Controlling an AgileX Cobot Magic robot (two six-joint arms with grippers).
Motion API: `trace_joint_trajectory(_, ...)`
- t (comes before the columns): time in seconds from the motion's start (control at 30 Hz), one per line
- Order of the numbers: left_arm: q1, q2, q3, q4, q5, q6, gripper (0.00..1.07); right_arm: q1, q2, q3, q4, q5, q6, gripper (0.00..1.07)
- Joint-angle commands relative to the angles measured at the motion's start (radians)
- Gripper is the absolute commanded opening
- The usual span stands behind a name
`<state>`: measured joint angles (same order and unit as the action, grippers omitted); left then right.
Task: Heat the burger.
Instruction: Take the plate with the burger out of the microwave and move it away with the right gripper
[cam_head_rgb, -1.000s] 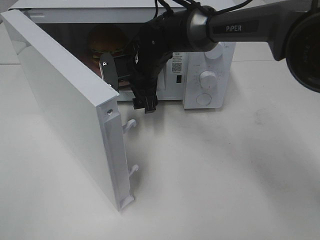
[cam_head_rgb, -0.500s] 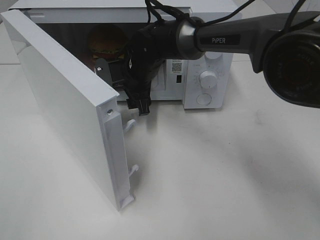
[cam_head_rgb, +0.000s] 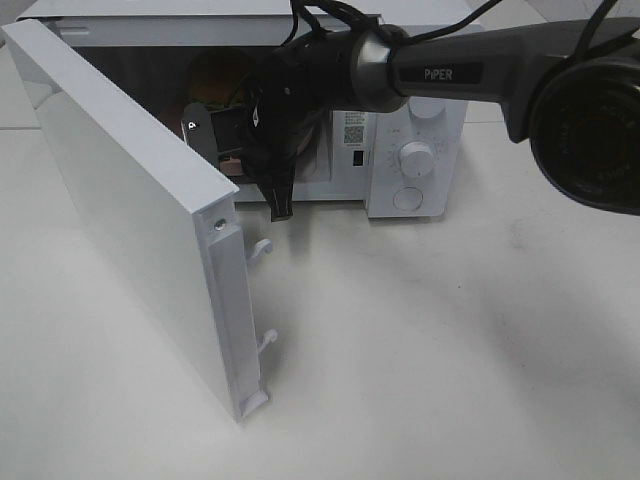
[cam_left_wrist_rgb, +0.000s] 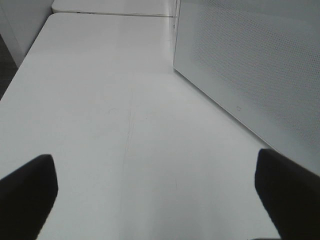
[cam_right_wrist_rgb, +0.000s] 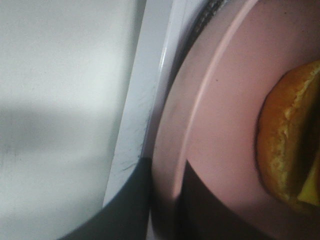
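Observation:
The burger (cam_head_rgb: 215, 78) sits inside the open microwave (cam_head_rgb: 440, 110), partly hidden behind my right arm. The right wrist view shows its golden bun (cam_right_wrist_rgb: 290, 145) lying on a pink plate (cam_right_wrist_rgb: 220, 100) next to the white front sill of the microwave. My right gripper (cam_head_rgb: 278, 207) points down at that sill. Its two dark fingers (cam_right_wrist_rgb: 125, 215) stand close together, and the plate's rim runs between them, so it is shut on the rim. My left gripper (cam_left_wrist_rgb: 157, 200) is open over bare table, holding nothing.
The microwave door (cam_head_rgb: 130, 220) swings wide toward the front left, its latch hooks (cam_head_rgb: 262, 250) facing the table. The knobs (cam_head_rgb: 415, 157) are on the right panel. In the left wrist view a white dotted panel (cam_left_wrist_rgb: 245, 75) stands on the table (cam_left_wrist_rgb: 110, 125).
My right gripper's fingers have come together, from wide apart to nearly shut. The hand has shifted slightly left and turned at the microwave's front. The left gripper has not moved.

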<state>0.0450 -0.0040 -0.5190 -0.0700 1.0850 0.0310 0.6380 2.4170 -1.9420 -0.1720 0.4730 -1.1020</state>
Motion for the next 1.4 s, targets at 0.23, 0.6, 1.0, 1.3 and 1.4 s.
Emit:
trace_joint_trajectory(0.23, -0.002, -0.016, 0.002, 0.000, -0.013, -0.001, 1.00, 0.001, -0.021, 0.019, 0.075, 0.132, -0.049, 0.00)
trace_joint_trajectory(0.6, -0.002, -0.016, 0.002, 0.000, -0.013, -0.001, 1.00, 0.008, -0.154, 0.207, 0.117, 0.072, -0.261, 0.00)
trace_joint_trajectory(1.0, -0.002, -0.016, 0.002, 0.000, -0.013, -0.001, 1.00, -0.004, -0.266, 0.324, 0.310, 0.077, -0.533, 0.00)
trace_joint_trajectory(1.3, -0.002, -0.016, 0.002, 0.000, -0.013, -0.001, 1.00, -0.004, -0.314, 0.349, 0.310, 0.127, -0.532, 0.00)
trace_joint_trajectory(1.4, -0.002, -0.016, 0.002, 0.000, -0.013, -0.001, 1.00, -0.004, -0.337, 0.370, 0.310, 0.118, -0.533, 0.00)
